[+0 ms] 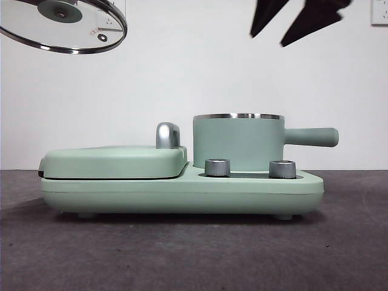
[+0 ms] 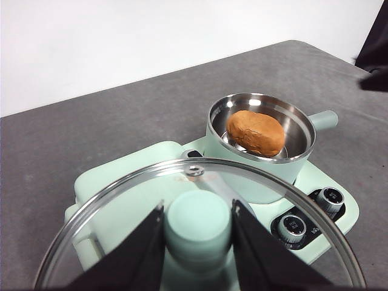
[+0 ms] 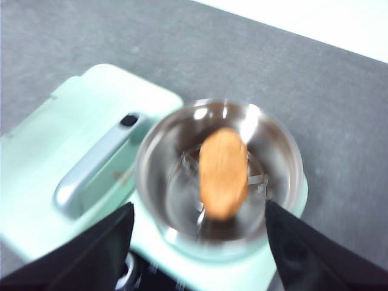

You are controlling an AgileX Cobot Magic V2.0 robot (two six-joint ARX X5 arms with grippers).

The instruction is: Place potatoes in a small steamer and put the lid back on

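Both claws ride high: left (image 2: 197,224) clamps lid (image 2: 121,200) knob, right (image 3: 197,242) gapes above steamer (image 3: 218,176).

The potato (image 2: 255,131) is orange-brown. The small steamer (image 1: 238,143) is mint green with a shiny silver rim. The clear lid (image 2: 121,206) has a mint-green knob between the black left pincer (image 2: 197,223) jaws. The bench (image 1: 194,254) is dark grey.

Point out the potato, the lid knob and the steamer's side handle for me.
potato (image 2: 255,131): left wrist view, middle of its skin.
lid knob (image 2: 198,219): left wrist view, top of the knob.
steamer's side handle (image 1: 310,137): front view, midway along the handle.
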